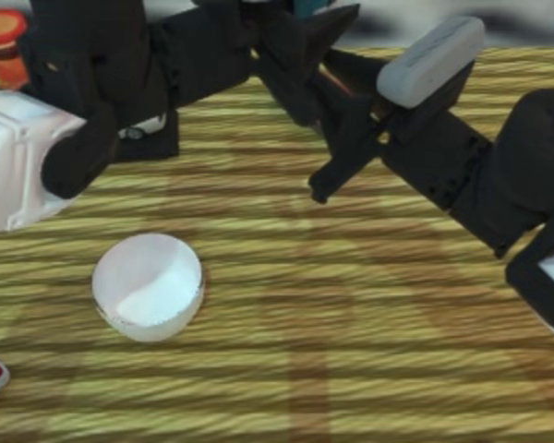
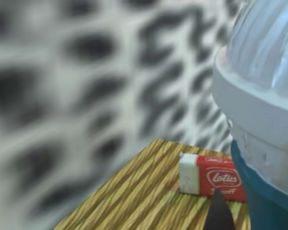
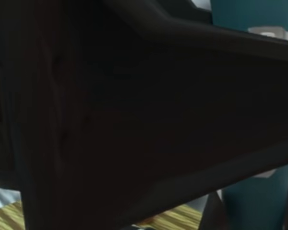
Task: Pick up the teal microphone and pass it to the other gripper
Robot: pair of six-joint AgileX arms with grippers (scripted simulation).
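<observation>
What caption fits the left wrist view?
Microphone looms close, silver-white head above teal handle, with a red-and-white Lotus pack on the table beyond.

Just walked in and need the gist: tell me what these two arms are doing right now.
Both arms meet at the far edge of the table, high up, around the teal microphone. In the left wrist view its silver-white head looms close to the camera, so it sits at the left hand. The right hand reaches in beside it. Whose grip holds it is not visible. A white bowl sits on the table, untouched.
</observation>
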